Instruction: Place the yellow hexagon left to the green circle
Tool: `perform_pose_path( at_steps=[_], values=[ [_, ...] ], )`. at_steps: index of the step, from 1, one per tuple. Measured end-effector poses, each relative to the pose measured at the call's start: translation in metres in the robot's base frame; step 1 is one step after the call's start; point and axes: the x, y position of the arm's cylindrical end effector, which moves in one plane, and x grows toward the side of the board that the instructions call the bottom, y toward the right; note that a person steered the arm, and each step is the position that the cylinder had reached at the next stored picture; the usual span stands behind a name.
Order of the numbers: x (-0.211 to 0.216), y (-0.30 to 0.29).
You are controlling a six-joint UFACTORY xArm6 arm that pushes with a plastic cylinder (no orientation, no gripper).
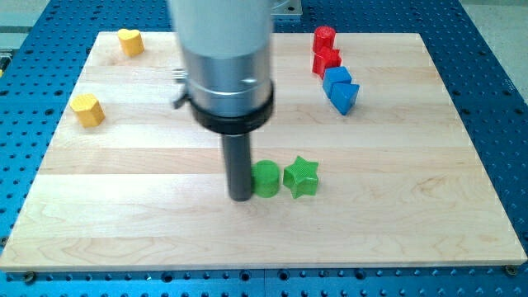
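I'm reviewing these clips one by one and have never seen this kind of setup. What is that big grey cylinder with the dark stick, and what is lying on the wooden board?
The grey cylinder is the end of a robot arm. It has no gripper, only a dark rod whose lower end, my tip, slides on the wooden board and pushes blocks; nothing is held. The single camera looks down at the board at an angle. My tip stands just to the view's left of the green circle, with a green star on the circle's other side. A yellow hexagon lies far at the view's left and a yellow heart at top left. Two red blocks and two blue blocks cluster at top right.
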Motion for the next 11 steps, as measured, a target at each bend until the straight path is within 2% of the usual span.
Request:
perform_pose_path(
  at_steps=[1, 2, 3, 4, 5, 6, 7, 8, 9, 10, 11],
  values=[
    [-0.019, -0.013],
    [-0.072, -0.051],
    [-0.146, -0.092],
    [-0.202, -0.164],
    [-0.218, -0.258],
    [-0.193, -0.289],
    [-0.153, -0.254],
    [-0.116, -0.186],
    [-0.094, -0.154],
    [-0.123, -0.171],
    [-0.098, -0.211]
  ],
)
